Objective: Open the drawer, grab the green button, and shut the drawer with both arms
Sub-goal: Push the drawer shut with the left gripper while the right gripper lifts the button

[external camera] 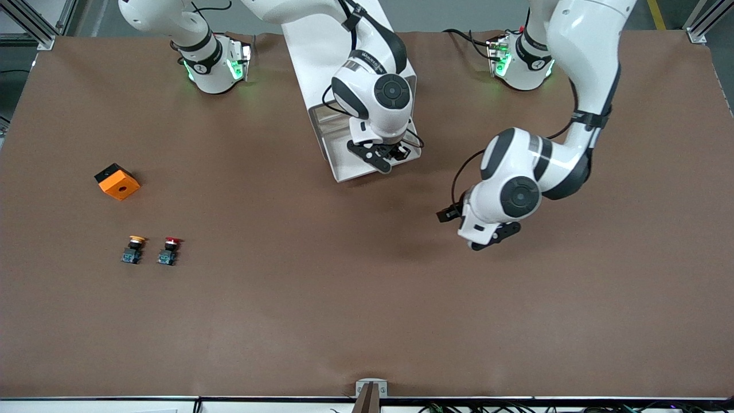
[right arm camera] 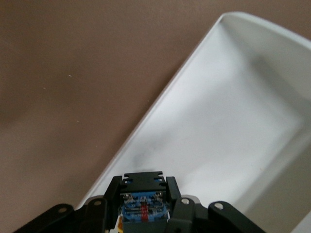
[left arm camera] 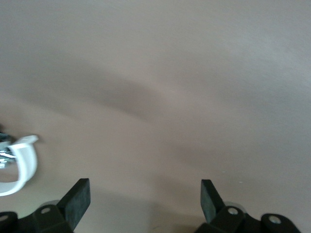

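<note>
Front view, nearest first: the yellow-capped button (external camera: 133, 249) and red-capped button (external camera: 169, 251) stand side by side toward the right arm's end of the table (external camera: 367, 321), the orange block (external camera: 117, 181) farther back, with wide bare room along the near edge. No writing can be read. The left gripper (external camera: 484, 238) hangs open-fingered over bare table. The right gripper (external camera: 383, 154), over the open white drawer (external camera: 338, 152), is clamped on the button (right arm camera: 142, 206).

The open white drawer (external camera: 344, 166) juts from its white cabinet (external camera: 321, 51) toward the front camera. The right pincer (right arm camera: 144, 206) is above it, apparently clamping the bluish-grey-based button (right arm camera: 142, 206).

The left pincer (left arm camera: 143, 201) hangs over bare brown table (external camera: 367, 298), toward the left arm's end. The orange block (external camera: 117, 181), the yellow-capped button (external camera: 133, 249) and the red-capped button (external camera: 169, 251) lie toward the right arm's end, the buttons side by side, nearer the camera than the block.
</note>
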Motion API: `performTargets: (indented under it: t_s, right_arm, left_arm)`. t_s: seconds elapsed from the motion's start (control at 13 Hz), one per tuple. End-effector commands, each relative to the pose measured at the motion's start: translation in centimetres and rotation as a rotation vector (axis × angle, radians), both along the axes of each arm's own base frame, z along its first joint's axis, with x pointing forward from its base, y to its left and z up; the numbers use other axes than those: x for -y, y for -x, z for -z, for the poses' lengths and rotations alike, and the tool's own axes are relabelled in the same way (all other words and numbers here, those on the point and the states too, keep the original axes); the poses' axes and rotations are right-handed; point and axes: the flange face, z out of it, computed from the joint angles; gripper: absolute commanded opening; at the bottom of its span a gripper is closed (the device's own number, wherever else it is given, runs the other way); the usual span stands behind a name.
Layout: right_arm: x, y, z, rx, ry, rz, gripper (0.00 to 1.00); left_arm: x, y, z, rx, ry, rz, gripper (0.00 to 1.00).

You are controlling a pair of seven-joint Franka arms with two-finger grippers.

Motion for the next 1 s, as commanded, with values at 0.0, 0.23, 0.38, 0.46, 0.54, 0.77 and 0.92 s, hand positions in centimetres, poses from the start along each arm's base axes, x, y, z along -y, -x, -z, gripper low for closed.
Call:
performTargets:
  t_s: [0.0, 0.23, 0.38, 0.46, 0.54, 0.77, 0.92]
  right_arm:
    - [1.0, -2.9, -3.0, -0.015, -0.034, -0.023, 0.00]
    - [5.8, -8.6, -4.7, 0.002, -0.073, -0.136, 0.00]
    - [11.9, -13.5, -6.4, 0.001, -0.097, -0.219, 0.00]
    - [15.2, -15.8, -7.0, -0.002, -0.106, -0.251, 0.00]
    - [18.4, -17.7, -7.4, -0.004, -0.116, -0.282, 0.00]
    - [25.5, -21.0, -8.8, -0.010, -0.135, -0.313, 0.00]
    - [29.2, -22.5, -9.1, -0.010, -0.143, -0.320, 0.00]
  left_arm:
    - [3.2, 1.1, 1.6, 0.038, -0.003, -0.009, 1.00]
    - [6.2, 2.6, 3.7, 0.059, 0.008, 0.025, 1.00]
    - [9.2, 4.9, 4.7, 0.083, 0.008, 0.033, 1.00]
    - [10.1, 5.8, 5.3, 0.105, 0.014, 0.023, 1.00]
    - [10.8, 6.9, 5.8, 0.123, 0.021, 0.024, 1.00]
    - [13.7, 10.2, 6.6, 0.137, 0.029, 0.078, 1.00]
    - [15.9, 12.8, 6.9, 0.130, 0.024, 0.110, 1.00]
